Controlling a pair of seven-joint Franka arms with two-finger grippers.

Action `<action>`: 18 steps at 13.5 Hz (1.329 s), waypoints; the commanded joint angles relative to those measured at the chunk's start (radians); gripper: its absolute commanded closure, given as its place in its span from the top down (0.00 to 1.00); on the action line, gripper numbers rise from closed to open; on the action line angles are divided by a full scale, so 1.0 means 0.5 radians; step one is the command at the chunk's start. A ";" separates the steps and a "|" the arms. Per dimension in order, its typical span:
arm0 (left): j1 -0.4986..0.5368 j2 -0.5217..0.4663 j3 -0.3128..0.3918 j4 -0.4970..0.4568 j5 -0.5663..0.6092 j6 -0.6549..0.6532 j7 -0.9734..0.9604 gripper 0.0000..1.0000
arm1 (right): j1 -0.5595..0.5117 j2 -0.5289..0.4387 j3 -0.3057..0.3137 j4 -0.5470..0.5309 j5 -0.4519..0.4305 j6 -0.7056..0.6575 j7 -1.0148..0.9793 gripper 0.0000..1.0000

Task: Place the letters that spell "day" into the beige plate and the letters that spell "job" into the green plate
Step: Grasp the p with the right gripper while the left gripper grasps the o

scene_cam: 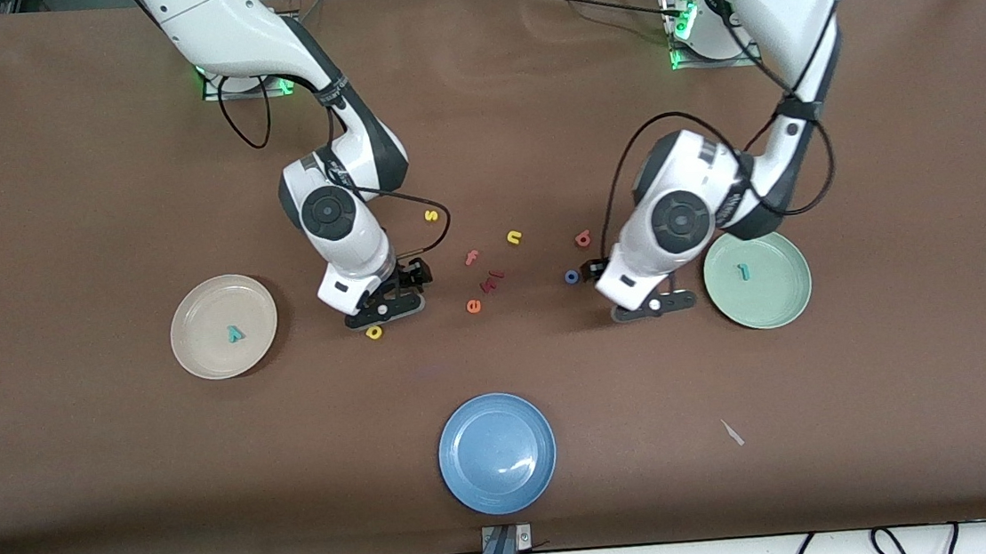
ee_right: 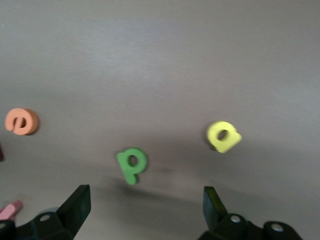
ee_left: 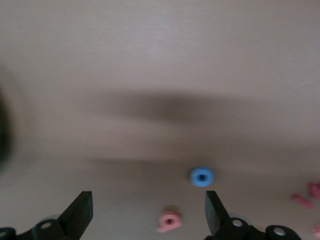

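Both claws gape empty, the right claw point(scene_cam: 382, 315) over the d point(ee_right: 132, 164) and a point(scene_cam: 374, 331), the left claw point(scene_cam: 638, 307) beside the o point(scene_cam: 571, 277); tiny foam letters could easily skid away when pinched.

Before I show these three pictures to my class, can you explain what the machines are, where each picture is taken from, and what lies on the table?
Two white robot arms work at a brown table. The big picture looks down from across the table; the other two come from cameras on each arm's wrist. The left claw hangs open beside the green plate, which holds a teal j; its camera sees the blue o and pink b. The right claw hangs open over the green d and yellow a. The beige plate holds a teal y. Neither claw holds anything.
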 commanded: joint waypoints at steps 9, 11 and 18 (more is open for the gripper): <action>-0.158 0.323 0.015 0.115 0.044 0.226 -0.345 0.67 | 0.050 0.246 -0.014 0.219 -0.003 0.062 -0.519 0.99; -0.149 0.332 0.015 0.094 0.025 0.216 -0.348 0.65 | 0.050 0.249 -0.014 0.231 0.010 0.053 -0.516 0.95; -0.136 0.332 0.012 0.084 0.019 0.213 -0.351 0.00 | 0.038 0.240 -0.014 0.274 0.022 -0.122 -0.513 0.73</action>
